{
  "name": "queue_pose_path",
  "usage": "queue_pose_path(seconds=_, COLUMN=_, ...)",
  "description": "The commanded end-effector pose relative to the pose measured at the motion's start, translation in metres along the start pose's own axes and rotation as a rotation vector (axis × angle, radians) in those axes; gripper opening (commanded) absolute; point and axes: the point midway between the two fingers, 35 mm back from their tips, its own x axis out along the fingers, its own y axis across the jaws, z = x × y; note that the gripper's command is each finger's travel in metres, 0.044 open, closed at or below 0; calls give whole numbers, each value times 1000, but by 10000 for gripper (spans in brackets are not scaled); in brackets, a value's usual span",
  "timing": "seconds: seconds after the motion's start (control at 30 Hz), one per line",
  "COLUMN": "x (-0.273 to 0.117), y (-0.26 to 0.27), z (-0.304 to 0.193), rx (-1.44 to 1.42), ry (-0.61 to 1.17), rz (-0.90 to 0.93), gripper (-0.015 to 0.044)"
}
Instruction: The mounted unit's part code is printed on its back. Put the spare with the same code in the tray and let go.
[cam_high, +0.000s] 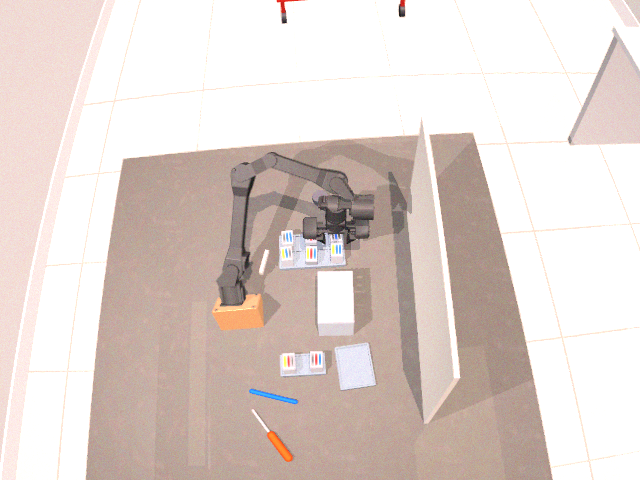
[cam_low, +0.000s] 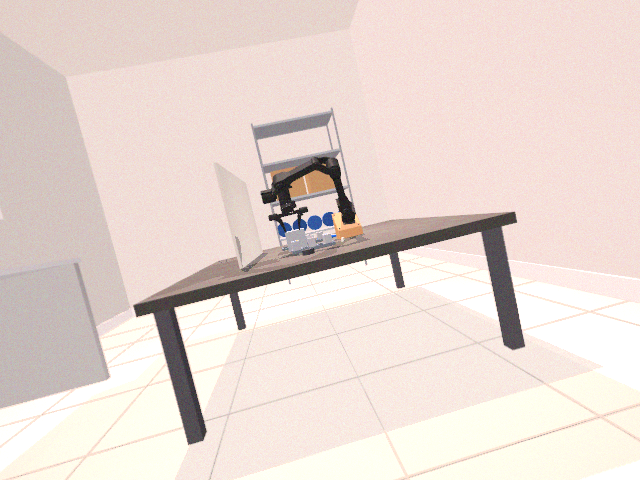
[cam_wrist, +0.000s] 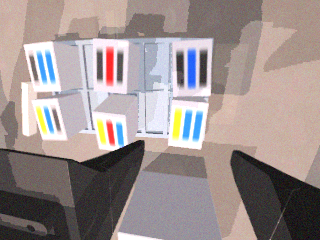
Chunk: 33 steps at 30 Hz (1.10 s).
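The gripper (cam_high: 336, 241) (cam_low: 290, 229) (cam_wrist: 187, 151), mostly open and holding nothing, hangs at the top view's centre over a divided rack (cam_high: 312, 265) (cam_wrist: 155, 134) of six stripe-coded spares. Lower down, a smaller rack (cam_high: 303, 370) holds two; right of it, the tray (cam_high: 355, 366) is empty.

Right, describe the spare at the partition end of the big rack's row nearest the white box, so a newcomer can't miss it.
Find the white box, then the six-spare rack beside it. In the row nearest the box, take the spare nearest the partition. Only it has one yellow and two blue stripes.
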Motion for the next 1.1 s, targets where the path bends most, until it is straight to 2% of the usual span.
queue_pose_path(seconds=0.0, x=2, y=0, z=0, rx=4, ry=-4, rz=-9, gripper=300)
queue_pose_path(seconds=1.07, x=50, y=-4, z=1, rx=3, ry=-2, rz=-10, gripper=300)
